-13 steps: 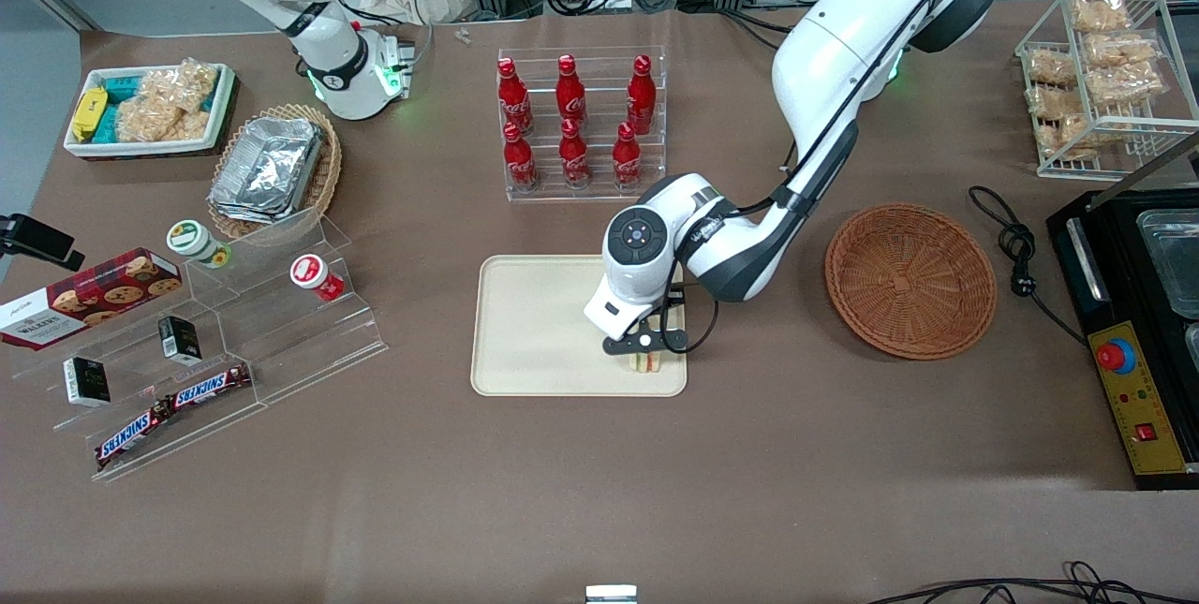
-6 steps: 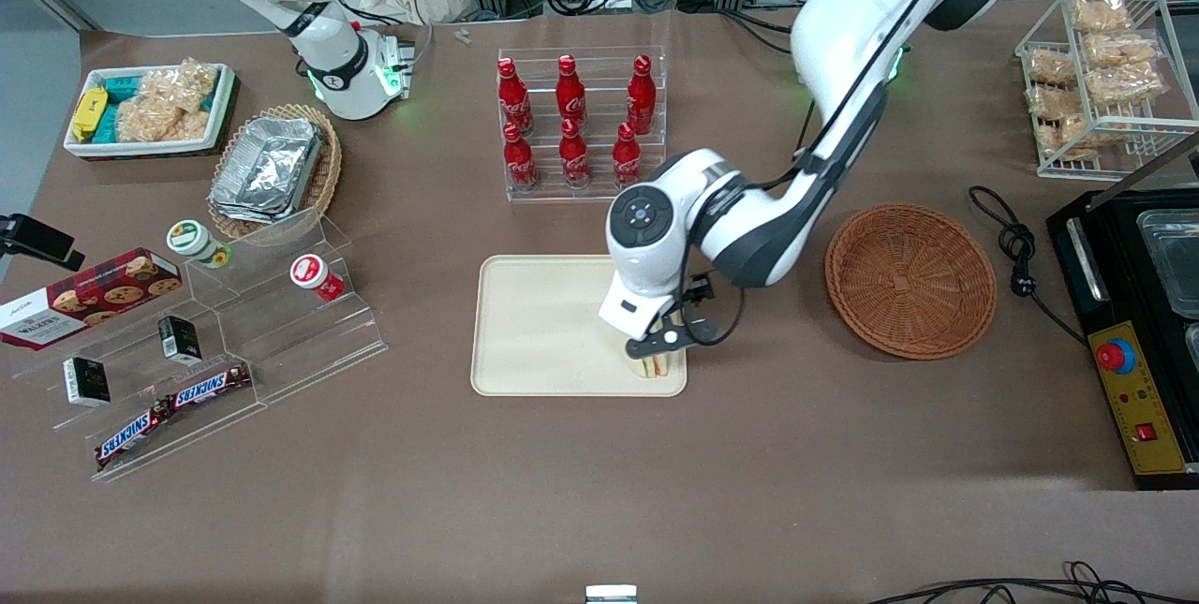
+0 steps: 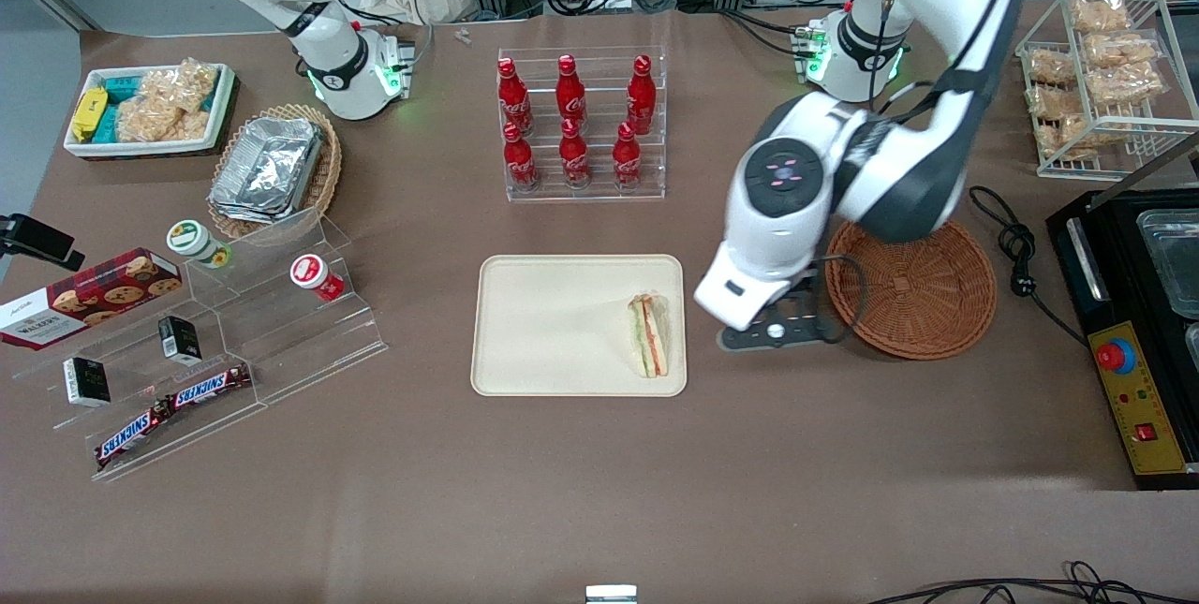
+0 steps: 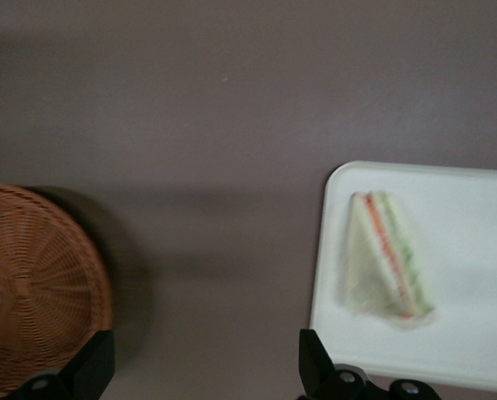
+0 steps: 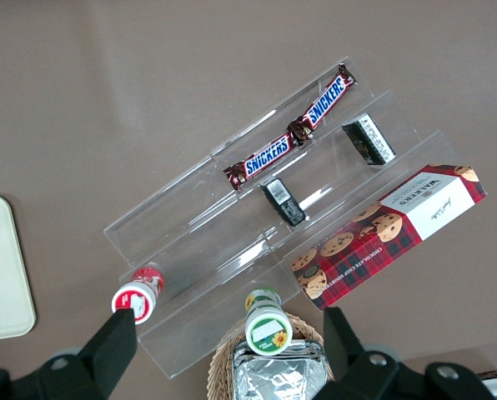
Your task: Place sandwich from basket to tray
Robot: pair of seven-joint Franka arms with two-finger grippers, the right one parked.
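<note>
Gripper (image 3: 777, 334) now empty, fingers spread, lifted off and hanging between tray (image 3: 525, 370) and basket (image 3: 927, 304). Sandwich (image 3: 648, 334) left on tray; placement looks done.

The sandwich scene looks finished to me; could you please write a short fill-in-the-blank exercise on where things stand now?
1. The sandwich lies on the ____, near the end closest to the basket.
2. The basket holds ____.
3. The end effector hangs over bare table between the tray and the ____.
4. The end effector's fingers are ____ and hold nothing.

Missing words: tray; nothing; basket; open
</note>
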